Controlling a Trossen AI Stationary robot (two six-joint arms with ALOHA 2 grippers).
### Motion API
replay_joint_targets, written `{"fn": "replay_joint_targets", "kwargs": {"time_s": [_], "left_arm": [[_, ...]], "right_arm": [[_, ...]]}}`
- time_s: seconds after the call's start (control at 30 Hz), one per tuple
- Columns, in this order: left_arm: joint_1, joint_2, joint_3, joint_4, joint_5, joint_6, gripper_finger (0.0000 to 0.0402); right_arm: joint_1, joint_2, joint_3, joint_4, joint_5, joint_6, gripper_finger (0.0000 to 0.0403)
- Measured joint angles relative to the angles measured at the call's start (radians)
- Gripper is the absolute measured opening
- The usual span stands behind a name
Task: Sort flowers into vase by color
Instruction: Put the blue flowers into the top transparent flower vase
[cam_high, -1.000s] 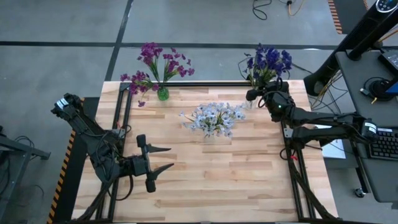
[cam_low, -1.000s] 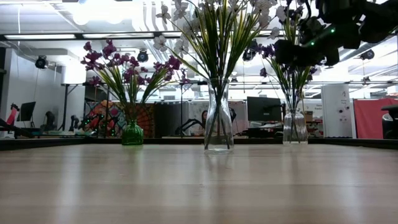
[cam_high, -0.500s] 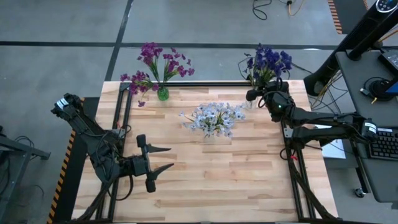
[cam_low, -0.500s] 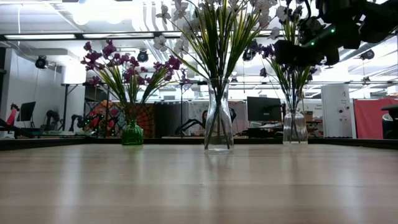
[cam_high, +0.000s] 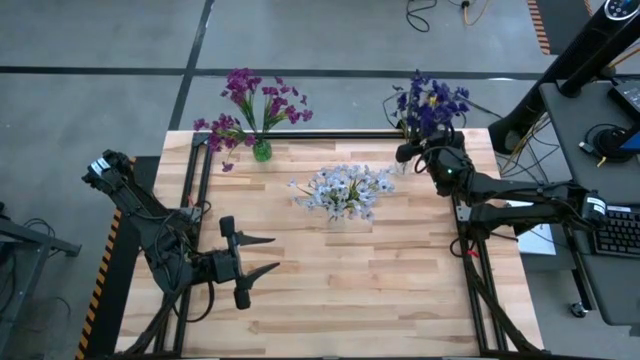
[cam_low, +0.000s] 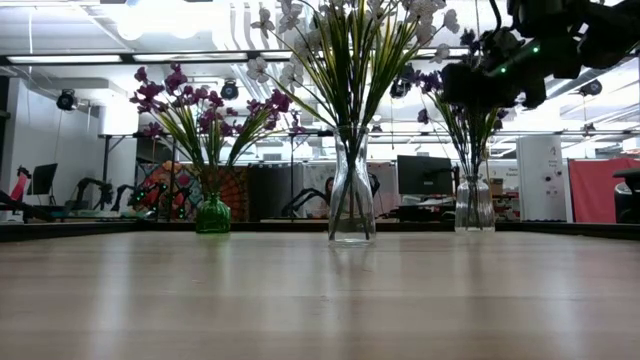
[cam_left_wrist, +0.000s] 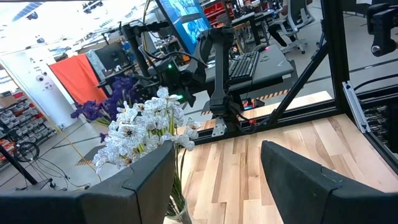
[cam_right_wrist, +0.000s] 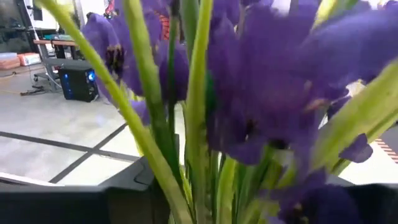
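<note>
Right gripper (cam_high: 408, 153) sits at the worktop's far right corner, against the upright blue-violet flowers (cam_high: 430, 100) in their vase; its jaws are part open, though whether they are moving cannot be told. Left gripper (cam_high: 262, 255), open and empty, waits near the front-left.

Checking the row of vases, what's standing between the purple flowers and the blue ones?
The white flowers in their clear vase stand between the purple flowers and the blue flowers, clearest in the low view.
</note>
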Motion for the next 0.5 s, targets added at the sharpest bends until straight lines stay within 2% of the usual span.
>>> {"fn": "replay_joint_targets", "kwargs": {"time_s": [0.23,0.5], "left_arm": [[0.0,0.0,0.0,0.0,0.0,0.0,0.0221],[0.001,0.0,0.0,0.0,0.0,0.0,0.0221]], "right_arm": [[0.026,-0.024,0.029,-0.115,0.0,0.026,0.0201],[0.051,-0.055,0.109,-0.289,0.001,0.052,0.0218]]}}
